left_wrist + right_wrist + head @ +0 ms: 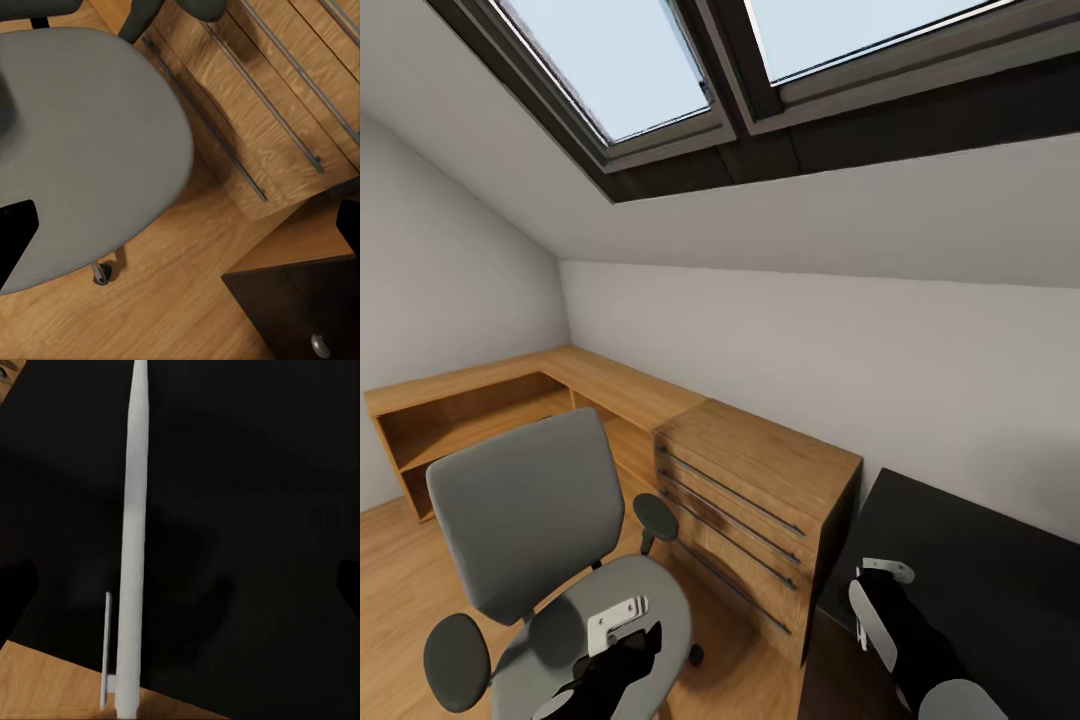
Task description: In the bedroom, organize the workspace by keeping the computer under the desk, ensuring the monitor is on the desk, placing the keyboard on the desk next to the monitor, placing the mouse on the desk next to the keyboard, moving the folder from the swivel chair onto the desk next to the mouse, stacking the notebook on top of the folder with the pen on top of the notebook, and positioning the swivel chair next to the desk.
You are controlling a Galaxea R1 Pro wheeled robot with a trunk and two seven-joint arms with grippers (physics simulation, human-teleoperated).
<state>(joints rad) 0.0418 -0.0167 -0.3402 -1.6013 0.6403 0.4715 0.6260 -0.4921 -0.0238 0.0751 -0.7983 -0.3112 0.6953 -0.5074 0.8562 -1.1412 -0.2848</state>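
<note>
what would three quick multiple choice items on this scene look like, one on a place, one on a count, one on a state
1. Where does the pen lie?
A. on the black desk top
B. on the chair seat
C. on the floor

2. How many long rail handles cross the front of the wooden drawer chest?
A. one
B. four
C. seven

3. What is the state of the swivel chair seat?
A. holds a blue folder
B. bare
C. tipped on its side

Answers
1. A: the right wrist view shows the white pen flat on the desk.
2. B: the head view shows four rails.
3. B: the left wrist view shows plain grey seat, and the chair stands upright.
</note>
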